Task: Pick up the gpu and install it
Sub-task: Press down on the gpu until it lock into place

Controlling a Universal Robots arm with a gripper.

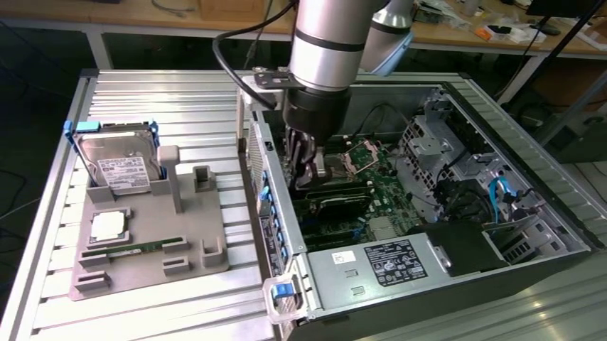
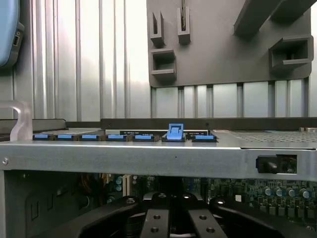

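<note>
While I watch the exterior view, I see my arm reaching down into the open computer case [image 1: 531, 177], which lies on its side on the ribbed metal counter [image 1: 142, 92]. My gripper [image 1: 311, 167] sits low inside the case, closed, just above the motherboard [image 1: 389, 195]. The gpu [image 1: 340, 201] lies directly under it, a dark flat card running along the board near the case's wall on the exterior view's left; whether the fingers actually pinch it I cannot tell. Well apart, toward the exterior view's left, a grey fixture tray [image 1: 195, 241] holds a silver hard drive [image 1: 119, 167] standing in a blue frame, and a narrow green memory stick [image 1: 133, 249].

Switching to the wrist view, I see the dark gripper [image 2: 173, 223] with its fingers [image 2: 154, 225] drawn together. Beyond them runs the case's metal edge [image 2: 148, 156], lined with blue slot clips [image 2: 175, 133], one raised. Past it lie the counter and the grey tray.
</note>
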